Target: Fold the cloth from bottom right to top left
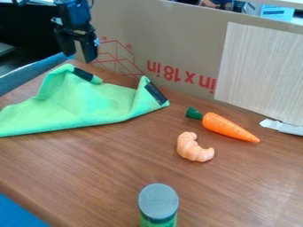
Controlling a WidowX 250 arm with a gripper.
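On my screen, the left edge crops the green cloth (89, 102), the bottom edge cuts through the grey-lidded bottle (158, 203), and the top edge hides some of my black arm (72, 14).

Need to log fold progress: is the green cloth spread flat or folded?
Not spread flat: the green cloth rises and creases along its far side, near two dark patches. Whether it is properly folded, I cannot tell.

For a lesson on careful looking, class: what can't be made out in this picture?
In the camera view:
Cloth: left tip cut off by the left edge; underside hidden by its top layer.
Jar: base cut off by the bottom edge.
White strip: one end cut off by the right edge.
Arm: upper part cut off by the top edge.
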